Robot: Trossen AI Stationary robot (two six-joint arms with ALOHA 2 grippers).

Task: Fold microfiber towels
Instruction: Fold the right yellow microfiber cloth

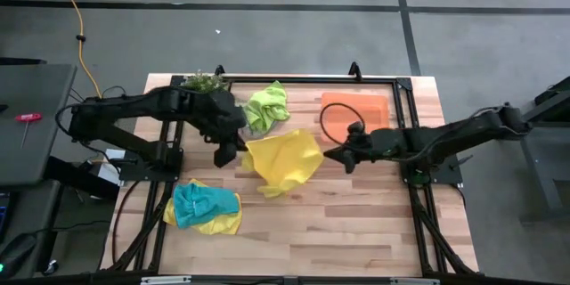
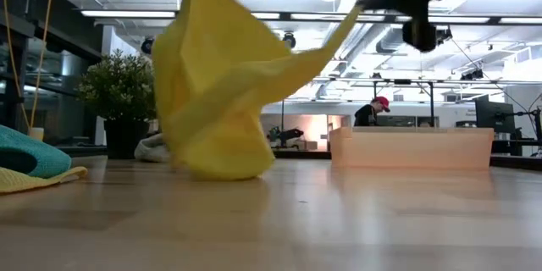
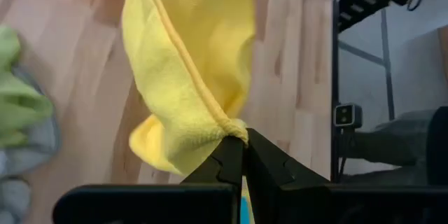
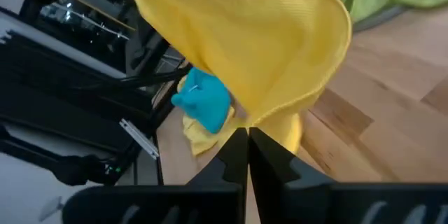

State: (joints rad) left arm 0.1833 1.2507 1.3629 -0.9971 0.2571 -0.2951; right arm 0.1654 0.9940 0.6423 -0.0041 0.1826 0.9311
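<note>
The yellow towel (image 1: 283, 162) hangs lifted at the centre of the desk (image 1: 356, 223), stretched between two held corners, with its slack lower part sagging to the wood; in the low view it forms a peaked sheet (image 2: 222, 93) whose bottom rests on the surface. The left pincer (image 1: 230, 153) sits at the towel's nine o'clock side, fully closed on one corner, as the left wrist view shows. The right pincer (image 1: 343, 154) sits at the three o'clock side, likewise fully closed on the opposite corner. The towel's long axis therefore runs from nine to three o'clock, straight between the two pincers, and each arm is about equally near its own corner. The coming move likely turns on this line: carrying both corners the same way would lay the cloth flat for a fold. A green towel (image 1: 267, 107) lies at twelve o'clock of the held one; a teal towel (image 1: 203, 201) lies on a second yellow towel (image 1: 221, 224) at seven o'clock. An orange tray (image 1: 356, 107) lies at two o'clock.
</note>
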